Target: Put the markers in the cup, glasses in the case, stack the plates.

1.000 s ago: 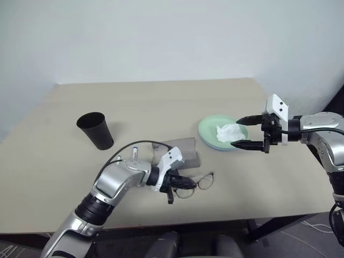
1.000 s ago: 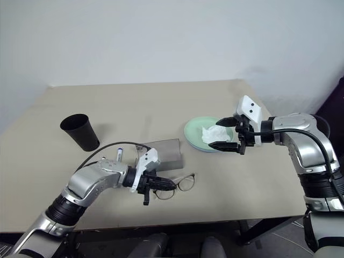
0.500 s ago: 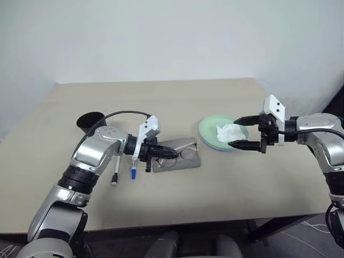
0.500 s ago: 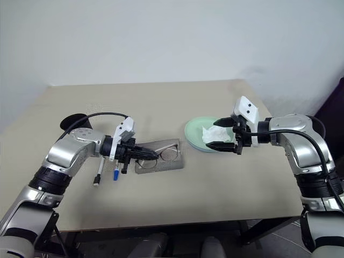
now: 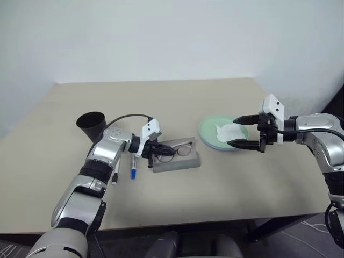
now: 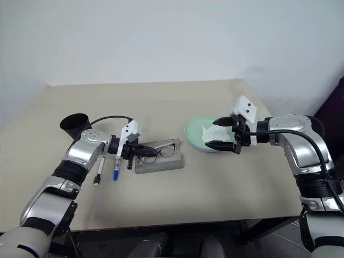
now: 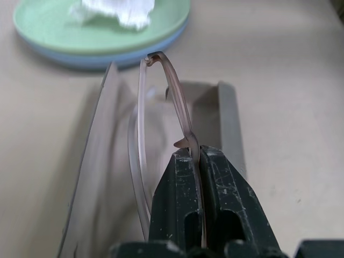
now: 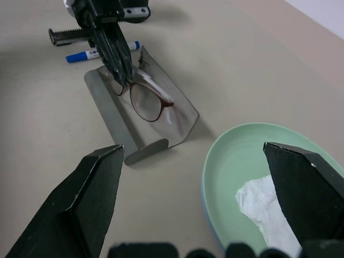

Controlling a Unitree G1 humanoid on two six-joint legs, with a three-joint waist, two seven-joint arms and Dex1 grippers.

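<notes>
Right now I see my left end effector (image 5: 161,151) pinching the glasses (image 5: 177,150) by the frame. Its two black fingers (image 7: 183,199) are pressed together on the thin wire, and my left wrist view shows the frame squeezed between them. The glasses hang over the open grey case (image 5: 176,159), which lies flat on the tan surface (image 5: 161,102) near the middle. I cannot tell if the glasses touch the case.

The two markers lie on the surface just beside the case, on its left. The one with the blue cap (image 5: 133,168) is closer to the case, and the one with the black cap (image 5: 114,175) is right next to it, partly under my left arm. The black cup (image 5: 90,124) stands upright behind my left arm, toward the far left of the surface.

My right end effector (image 5: 243,131) is spread wide, with nothing between its fingers. It hovers by the right edge of the plates. The mint green plate (image 5: 212,129) sits on top of the light blue plate (image 7: 102,59), and I can see the blue rim peeking out under the green one. A crumpled white tissue (image 5: 226,131) lies in the green plate.
</notes>
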